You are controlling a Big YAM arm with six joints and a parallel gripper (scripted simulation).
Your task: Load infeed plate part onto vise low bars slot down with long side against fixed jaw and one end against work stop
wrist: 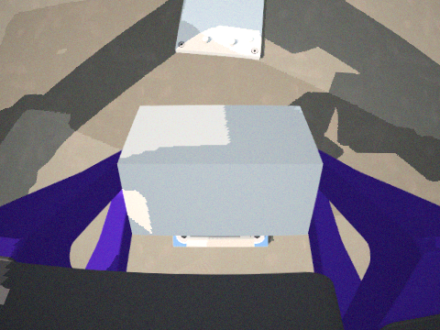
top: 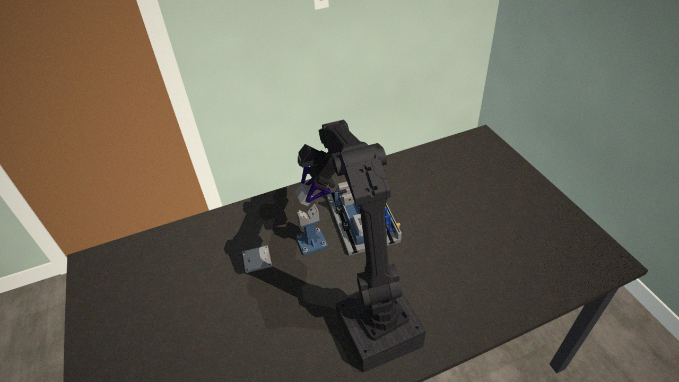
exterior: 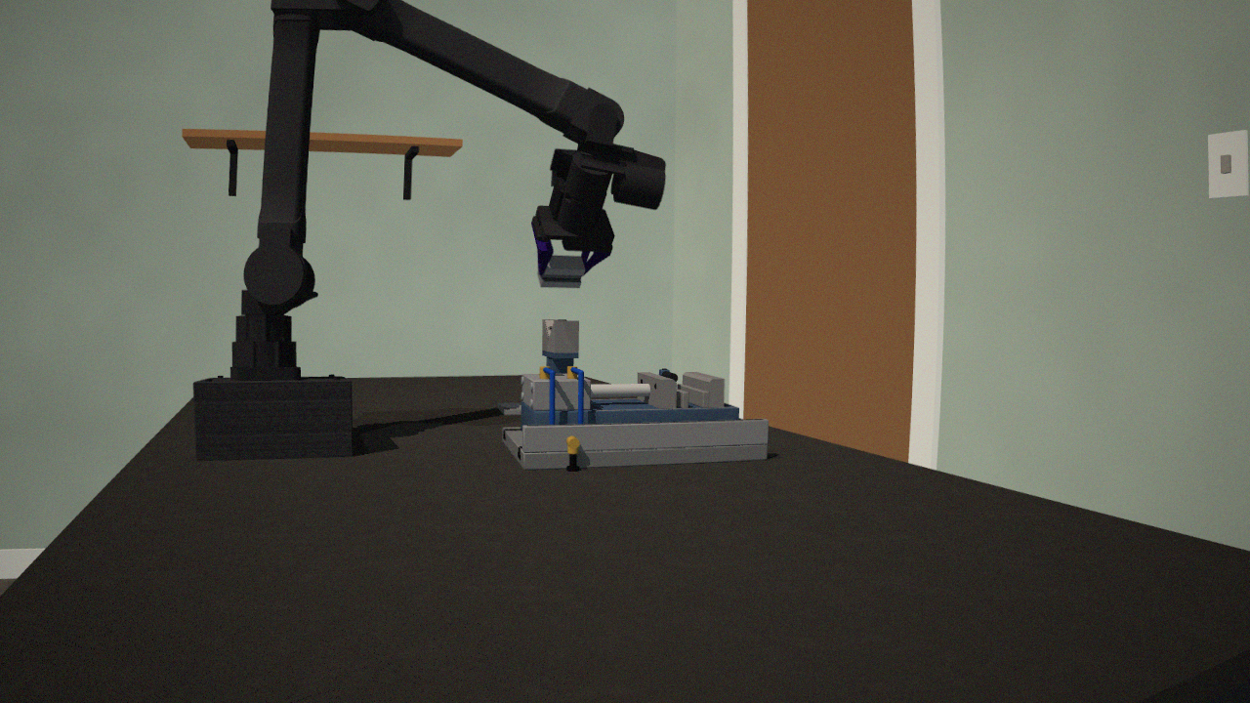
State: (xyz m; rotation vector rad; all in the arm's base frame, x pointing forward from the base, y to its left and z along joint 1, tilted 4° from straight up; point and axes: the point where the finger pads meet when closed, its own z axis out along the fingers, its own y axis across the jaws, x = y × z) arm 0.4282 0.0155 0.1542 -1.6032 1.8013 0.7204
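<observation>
My gripper (top: 311, 191) with purple fingers is shut on the part (wrist: 220, 168), a plain grey block, and holds it high in the air. The part also shows in the top view (top: 302, 193) and the exterior view (exterior: 560, 270). It hangs above and a little behind the V-block (top: 309, 219), which stands on a blue base (exterior: 560, 336). The vise (top: 363, 220) lies to the right of the V-block, partly hidden by my arm; its jaws stand apart (exterior: 673, 391). The slot on the part is not visible. The infeed plate (top: 257, 259) lies bare on the table and shows in the wrist view (wrist: 222, 21).
My arm's base (top: 382, 332) stands on a dark block at the table's front. The air cylinder (exterior: 618, 392) with blue hoses lies along the vise. A small yellow knob (exterior: 572, 445) sticks out at the vise's near side.
</observation>
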